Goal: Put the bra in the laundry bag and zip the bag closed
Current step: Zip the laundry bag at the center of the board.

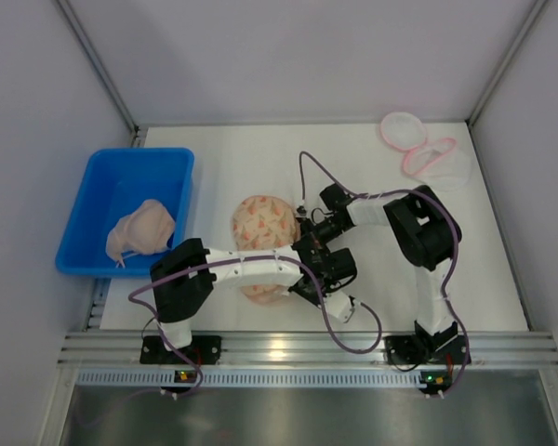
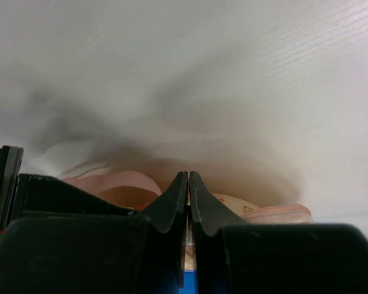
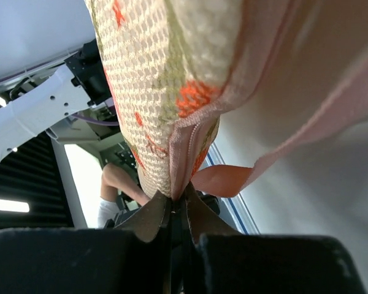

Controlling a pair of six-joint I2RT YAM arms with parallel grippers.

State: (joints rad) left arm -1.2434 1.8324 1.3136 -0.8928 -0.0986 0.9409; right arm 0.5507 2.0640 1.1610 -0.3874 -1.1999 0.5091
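right gripper (image 3: 173, 208): clenched on pink zip seam (image 3: 183, 153) of round cream mesh laundry bag with orange print (image 1: 260, 223) | left gripper (image 2: 188, 184): clenched, fingertips together beside pink fabric, hold unclear | beige padded bra (image 1: 141, 230): in blue plastic bin (image 1: 121, 181), well left of bag | white arm link (image 1: 251, 268): crosses bag's near edge | pink-rimmed white mesh pouches (image 1: 426, 153): far right corner of white table (image 1: 223, 167)

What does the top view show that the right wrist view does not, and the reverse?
Only top: a blue bin holding a beige garment, and pink-edged items at the far right corner. Only right wrist: the right gripper shut on the pink seam. Both: the patterned bag.
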